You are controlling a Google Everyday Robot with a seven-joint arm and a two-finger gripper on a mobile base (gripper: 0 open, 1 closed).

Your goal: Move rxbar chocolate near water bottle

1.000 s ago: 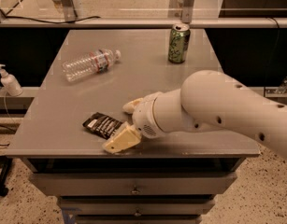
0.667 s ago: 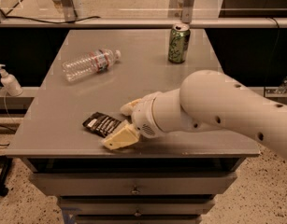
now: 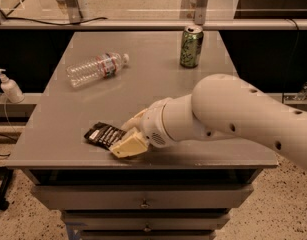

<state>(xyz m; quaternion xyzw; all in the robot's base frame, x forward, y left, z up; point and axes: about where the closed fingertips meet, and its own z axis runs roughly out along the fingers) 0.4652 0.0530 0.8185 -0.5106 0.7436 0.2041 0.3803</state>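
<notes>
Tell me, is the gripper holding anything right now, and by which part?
Cannot tell. The gripper is at the end of the rxbar chocolate nearest the arm; the bar lies on the table, and no firm hold is visible.

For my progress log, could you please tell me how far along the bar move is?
Nothing looks done yet: the rxbar chocolate lies at the front edge of the table, far from the water bottle lying on its side at the back left. In hand: the gripper is at the bar. Left: carrying it beside the bottle.
</notes>
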